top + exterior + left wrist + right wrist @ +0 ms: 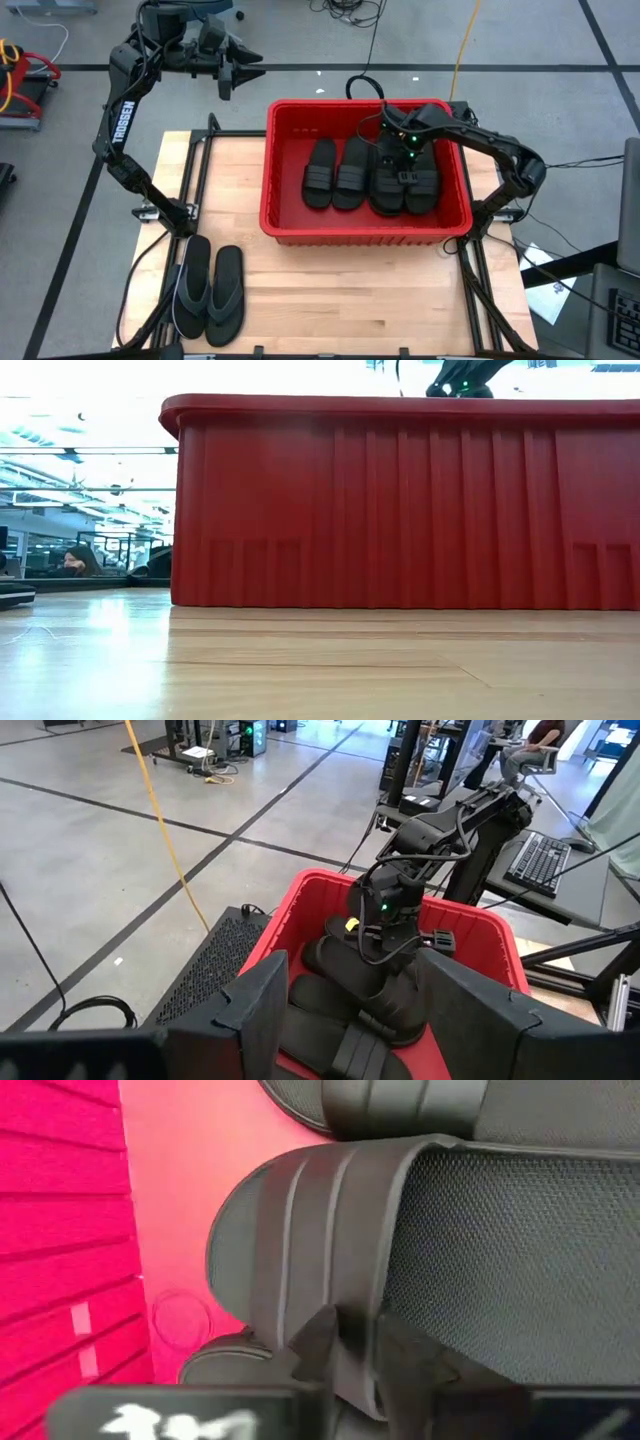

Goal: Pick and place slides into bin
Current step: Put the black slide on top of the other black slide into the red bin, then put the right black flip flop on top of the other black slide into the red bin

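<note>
Red bin (400, 510) wall hides slides; right claw (355, 1345) pinching slide strap (330, 1230).

The red bin's (400, 510) ribbed wall is seen on the table (300, 670), an arm (462, 380) above its rim.

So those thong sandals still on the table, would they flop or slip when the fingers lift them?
The thong sandals look thin and flat, so one would probably bend if lifted by an end. Their matte surface suggests little slipping. The narrow straps look like a harder target than the wide bands on the slides in the bin.
</note>
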`<state>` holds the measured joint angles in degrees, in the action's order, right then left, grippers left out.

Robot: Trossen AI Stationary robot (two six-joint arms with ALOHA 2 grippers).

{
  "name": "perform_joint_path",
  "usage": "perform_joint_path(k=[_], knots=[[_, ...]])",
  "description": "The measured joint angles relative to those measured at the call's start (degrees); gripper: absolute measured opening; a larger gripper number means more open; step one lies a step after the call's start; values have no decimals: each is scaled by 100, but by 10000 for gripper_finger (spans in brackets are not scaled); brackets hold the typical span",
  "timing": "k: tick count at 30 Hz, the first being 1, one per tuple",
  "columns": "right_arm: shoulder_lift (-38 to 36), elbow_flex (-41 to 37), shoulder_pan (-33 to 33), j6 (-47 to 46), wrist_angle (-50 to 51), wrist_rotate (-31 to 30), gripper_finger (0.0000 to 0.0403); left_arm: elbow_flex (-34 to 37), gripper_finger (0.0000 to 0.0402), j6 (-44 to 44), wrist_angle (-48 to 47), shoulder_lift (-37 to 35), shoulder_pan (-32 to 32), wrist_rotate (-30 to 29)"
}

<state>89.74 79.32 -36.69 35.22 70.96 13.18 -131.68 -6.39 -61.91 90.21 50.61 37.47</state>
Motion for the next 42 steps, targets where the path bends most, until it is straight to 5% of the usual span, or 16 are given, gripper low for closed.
perform_joint_path(k=[11,19,25,28,33,38,42], knots=[[-42,-5,88,-300,2,-408,137,0,218,-155,1,0,-140,4],[-304,-8,146,-283,-85,-1064,145,0,218,-799,-6,-30,-647,4],[-1222,-8,154,-298,-843,-1136,136,-2,191,-1656,-25,-396,-1429,-146],[-1875,-8,151,-505,-1503,-681,135,-2,139,-1631,-260,-567,-1942,-646],[-2881,1,155,-1150,-2703,663,129,-2,23,-1039,-1046,-876,-2857,-2422],[-3251,8,157,-1808,-3099,1764,73,-2,8,296,-2166,-977,-3774,-3540],[-3269,1,296,-2071,-3032,2024,9,-2,4,1271,-2738,-967,-4440,-3779]])
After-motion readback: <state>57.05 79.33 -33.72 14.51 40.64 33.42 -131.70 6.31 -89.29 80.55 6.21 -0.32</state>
